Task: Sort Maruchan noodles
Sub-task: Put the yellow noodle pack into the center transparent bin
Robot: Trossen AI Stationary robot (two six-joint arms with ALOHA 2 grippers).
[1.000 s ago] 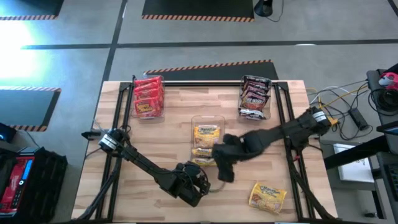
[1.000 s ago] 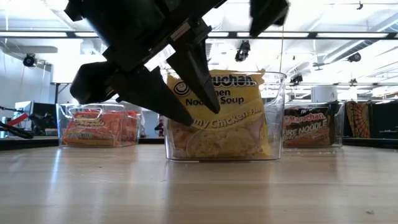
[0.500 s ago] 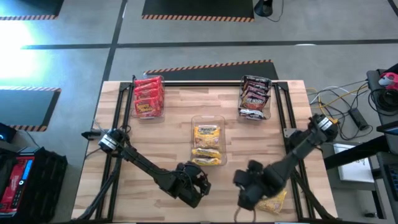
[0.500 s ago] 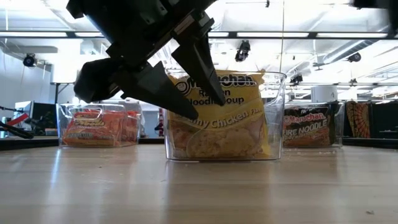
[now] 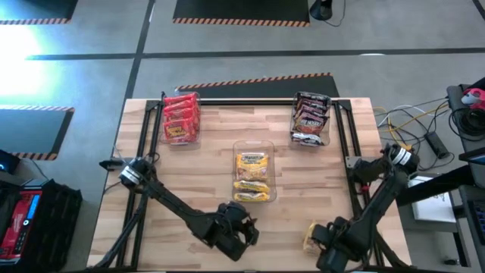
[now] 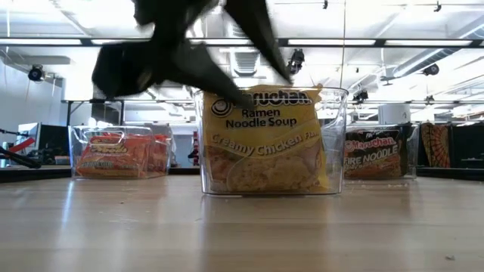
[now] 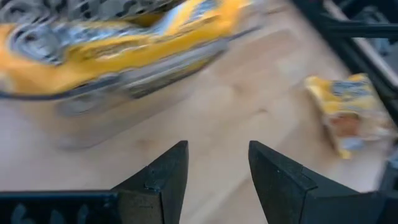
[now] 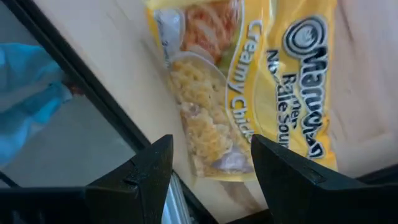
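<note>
Maruchan noodles, small flat crinkly plastic ramen packets, sit sorted by colour in three clear plastic bins on the pale wooden slatted table [image 5: 212,136]. At the far left, the red packets [image 5: 180,117] fill the left bin [image 5: 182,136]; in the low view they show as an orange-red stack [image 6: 121,155] behind its clear wall. Near the table's middle, the centre bin [image 5: 254,145] holds the yellow packets [image 5: 252,176], the front one standing upright and reading "Ramen Noodle Soup, Creamy Chicken" [image 6: 263,143]. At the far right, the dark brown packets with red print [image 5: 310,117] stand in the third bin [image 5: 324,138].

The left gripper [image 5: 236,231] hangs near the front edge, just near-left of the centre bin. Its two dark fingers [image 7: 163,177] stand apart with nothing between them, bare wood showing in the gap; the centre bin of yellow packets lies blurred beyond them.

One loose yellow packet [image 5: 309,235] lies flat on the wood near the front right corner, well apart from the bins, largely covered by the right arm in the high view. The right gripper [image 5: 327,236] hovers right over it, its fingers [image 8: 142,177] partly open above the packet's near edge without closing on it; whether they touch it cannot be told.
</note>
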